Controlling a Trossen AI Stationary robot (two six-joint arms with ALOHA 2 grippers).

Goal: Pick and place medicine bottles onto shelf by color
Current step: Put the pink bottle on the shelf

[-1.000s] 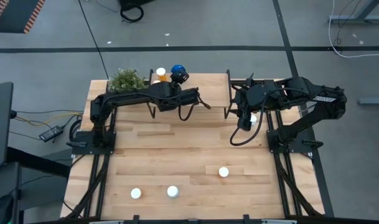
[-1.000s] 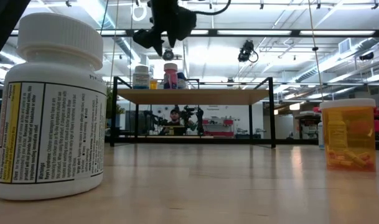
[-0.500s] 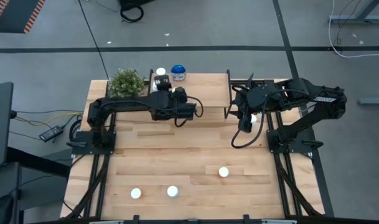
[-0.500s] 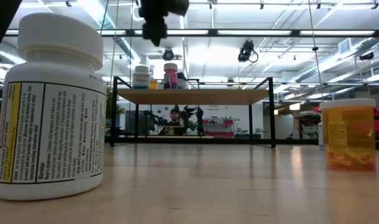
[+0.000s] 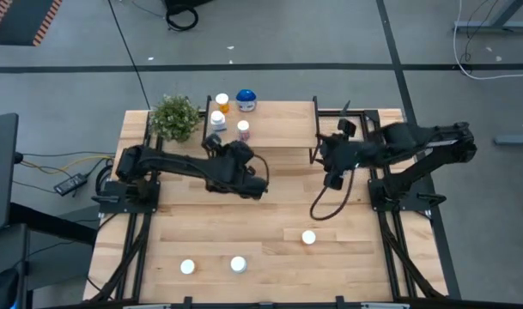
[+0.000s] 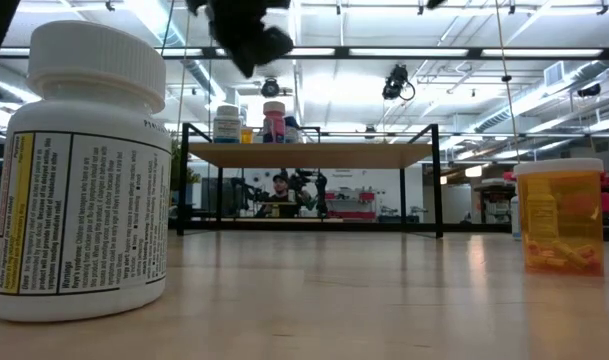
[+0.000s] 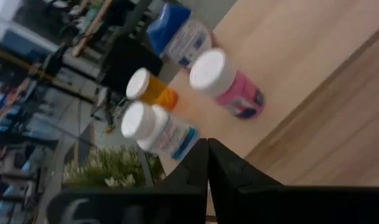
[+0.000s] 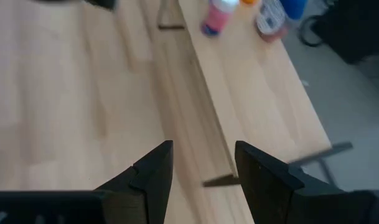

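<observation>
**Four bottles on the shelf, four left on the worktop**

The left hand (image 5: 231, 146) hangs over the worktop (image 5: 270, 215) in front of the shelf (image 5: 278, 129), its fingers pressed together and holding nothing. Four bottles stand at the shelf's left end: pink (image 5: 243, 130), orange (image 5: 222, 102), blue-lidded (image 5: 245, 99) and bluish-white (image 5: 216, 119). The right hand (image 5: 333, 180) hovers by the shelf's right end, fingers partly apart and empty. Three white-capped bottles (image 5: 238, 264) stand near the worktop's front edge. A plant (image 5: 175, 116) sits at the back left corner.
</observation>
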